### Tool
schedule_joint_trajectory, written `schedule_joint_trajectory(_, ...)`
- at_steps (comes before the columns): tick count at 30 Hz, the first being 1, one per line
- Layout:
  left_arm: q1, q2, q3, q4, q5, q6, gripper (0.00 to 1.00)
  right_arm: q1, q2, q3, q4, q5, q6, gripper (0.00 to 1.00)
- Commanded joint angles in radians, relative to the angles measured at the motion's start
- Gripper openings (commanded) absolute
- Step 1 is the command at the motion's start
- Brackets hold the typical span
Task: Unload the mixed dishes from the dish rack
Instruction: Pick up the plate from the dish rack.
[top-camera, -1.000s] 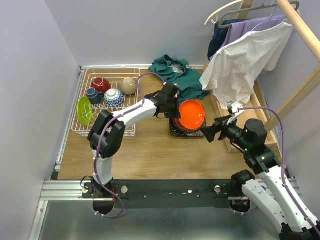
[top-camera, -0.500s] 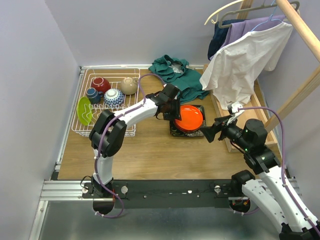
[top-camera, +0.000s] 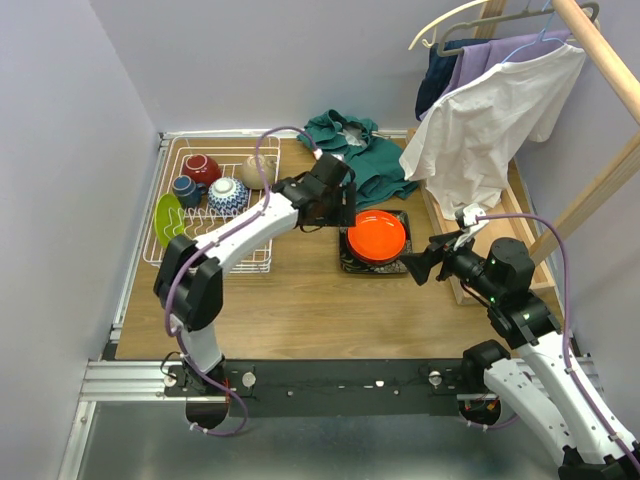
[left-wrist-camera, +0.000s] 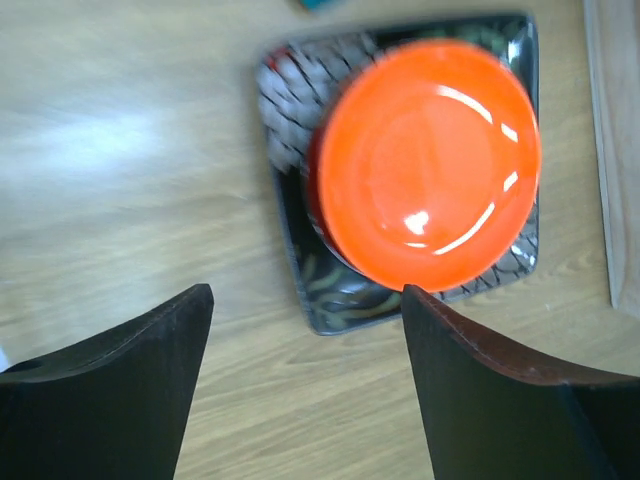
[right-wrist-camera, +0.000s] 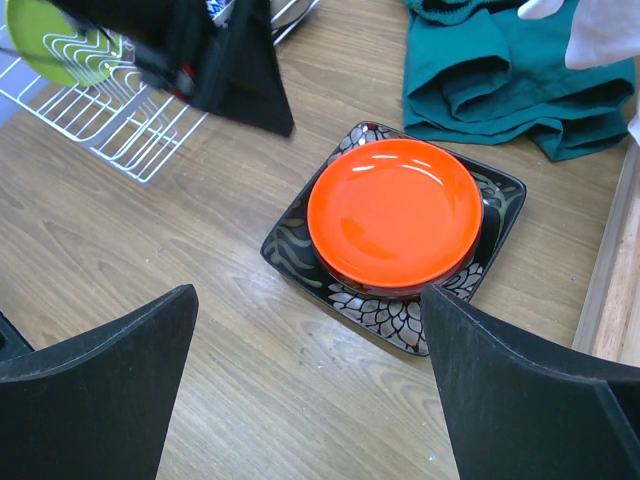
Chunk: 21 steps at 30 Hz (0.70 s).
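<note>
The white wire dish rack (top-camera: 258, 262) stands at the left and holds a red bowl (top-camera: 200, 167), a dark-blue mug (top-camera: 185, 188), a blue-white bowl (top-camera: 228, 195), a beige bowl (top-camera: 257, 172) and an upright lime-green plate (top-camera: 168, 220). On the table's middle, an orange plate (top-camera: 377, 234) lies flat on a red plate (left-wrist-camera: 318, 190), both stacked on the black square floral plate (top-camera: 372, 265). My left gripper (top-camera: 335, 208) hovers just left of that stack, open and empty (left-wrist-camera: 307, 292). My right gripper (top-camera: 415, 268) waits to the stack's right, open with nothing between its fingers (right-wrist-camera: 310, 291).
A crumpled green cloth (top-camera: 355, 150) lies behind the plates. A long wooden tray (right-wrist-camera: 610, 300) runs along the right side. Clothes on hangers, among them a white shirt (top-camera: 480, 130), hang from a wooden frame over the back right.
My left gripper has opened and let go of the orange plate, which has gone from tilted to flat on the stack. The left arm has drawn back to the left. The right arm has not moved.
</note>
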Motion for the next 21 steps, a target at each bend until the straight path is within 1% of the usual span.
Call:
schedule_joint_trajectory(1,0.062,-0.125,0.038,-0.08,-0.215,0.115,0.89,0.002,-0.005,-0.013,0.01,0.014,-0.013,1.0)
schedule_joint_trajectory(2,0.075,-0.149,0.038,-0.092,-0.237,0.134,0.9,0.004,-0.003,-0.013,0.011,0.012,-0.012,1.0)
schedule_joint_trajectory(3,0.092,-0.162,0.042,-0.123,-0.289,0.15,0.9,0.004,-0.005,-0.013,0.01,0.014,-0.012,1.0)
schedule_joint_trajectory(5,0.149,-0.201,0.042,-0.155,-0.347,0.201,0.91,0.004,-0.005,-0.012,0.01,0.011,-0.013,1.0)
schedule_joint_trajectory(6,0.169,-0.215,0.039,-0.176,-0.398,0.216,0.91,0.004,-0.005,-0.013,0.01,0.009,-0.012,1.0)
schedule_joint_trajectory(7,0.213,-0.232,0.035,-0.184,-0.43,0.238,0.91,0.004,-0.006,-0.013,0.01,0.009,-0.012,1.0)
schedule_joint_trajectory(9,0.253,-0.277,0.018,-0.201,-0.485,0.298,0.93,0.004,-0.006,-0.015,0.011,0.007,-0.012,1.0)
schedule_joint_trajectory(10,0.276,-0.293,0.01,-0.203,-0.543,0.316,0.94,0.004,-0.005,-0.014,0.011,0.007,-0.013,1.0)
schedule_joint_trajectory(12,0.336,-0.327,-0.014,-0.204,-0.6,0.382,0.94,0.004,-0.005,-0.013,0.011,0.007,-0.013,1.0)
schedule_joint_trajectory(13,0.354,-0.337,-0.022,-0.201,-0.625,0.402,0.94,0.004,-0.003,-0.015,0.011,0.006,-0.012,1.0)
schedule_joint_trajectory(14,0.391,-0.347,-0.031,-0.201,-0.678,0.422,0.95,0.004,-0.003,-0.015,0.011,0.004,-0.012,1.0)
schedule_joint_trajectory(16,0.427,-0.356,-0.056,-0.19,-0.719,0.486,0.95,0.002,-0.002,-0.015,0.011,0.004,-0.012,1.0)
schedule_joint_trajectory(17,0.447,-0.36,-0.065,-0.183,-0.766,0.506,0.95,0.004,-0.002,-0.015,0.011,0.003,-0.012,1.0)
schedule_joint_trajectory(18,0.479,-0.361,-0.091,-0.149,-0.788,0.56,0.96,0.002,-0.002,-0.015,0.011,0.003,-0.012,1.0)
schedule_joint_trajectory(20,0.516,-0.36,-0.114,-0.115,-0.812,0.603,0.95,0.004,-0.002,-0.015,0.013,0.003,-0.013,1.0)
schedule_joint_trajectory(21,0.554,-0.355,-0.129,-0.086,-0.818,0.623,0.96,0.004,-0.002,-0.015,0.013,0.003,-0.012,1.0)
